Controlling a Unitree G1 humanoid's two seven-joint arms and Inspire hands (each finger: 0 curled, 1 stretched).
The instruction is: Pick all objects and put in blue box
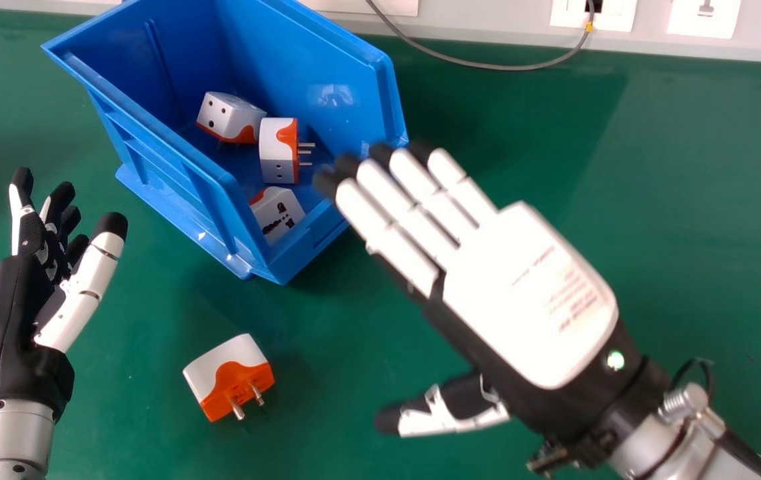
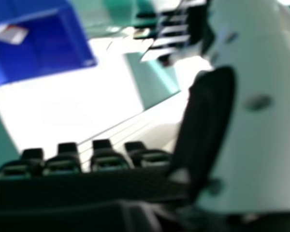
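In the head view, a blue box (image 1: 187, 180) holds three white and orange plug adapters, one (image 1: 230, 119) at the back, one (image 1: 278, 152) in the middle and one (image 1: 276, 212) near the front wall. Another adapter (image 1: 228, 377) lies on the table, its pins facing the front. My right hand (image 1: 530, 293) is open above the table, its fingertips beside the box's right front corner. My left hand (image 1: 14, 320) stays open at the left, apart from the lone adapter. In the right hand view, the box (image 2: 43, 48) shows beyond my right hand (image 2: 203, 125).
The green table (image 1: 687, 233) stretches to a white wall strip with sockets (image 1: 704, 17) at the back. A grey cable (image 1: 487, 65) loops down onto the table's rear edge, right of the box.
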